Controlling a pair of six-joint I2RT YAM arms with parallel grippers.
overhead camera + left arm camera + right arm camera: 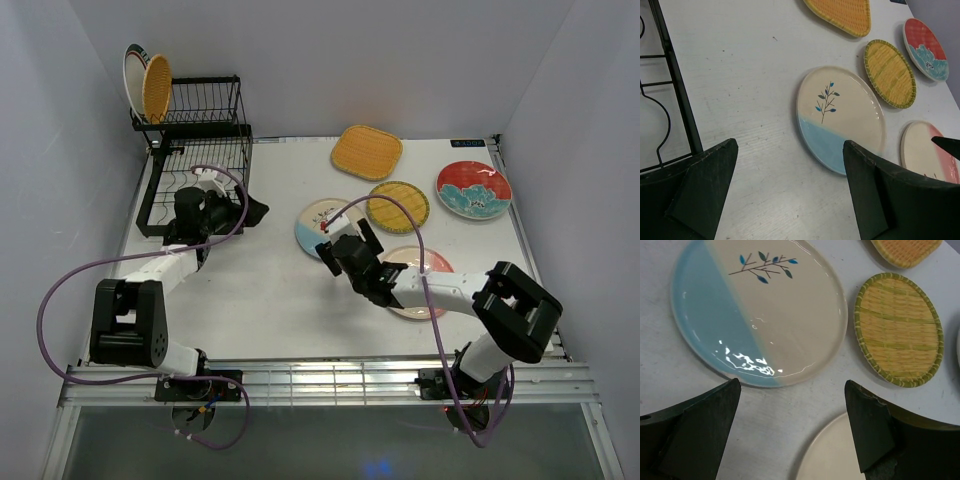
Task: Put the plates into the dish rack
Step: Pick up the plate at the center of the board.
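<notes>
The black wire dish rack (195, 160) stands at the back left. Its upper basket holds a white plate (132, 75) and a woven orange plate (157, 88) on edge. Flat on the table lie a rounded-square woven plate (367, 152), a round woven plate (397, 207), a red-teal plate (473, 189), a cream-blue plate (312, 228) and a cream-pink plate (432, 270), partly under the right arm. My left gripper (247, 208) is open and empty beside the rack. My right gripper (347, 234) is open and empty, hovering between the cream-blue plate (760, 310) and the cream-pink plate (840, 457).
The rack's lower wire frame (677, 95) is at the left edge of the left wrist view, with the cream-blue plate (840, 117) ahead of the left gripper (790, 175). Grey walls close the table on three sides. Purple cables loop off both arms.
</notes>
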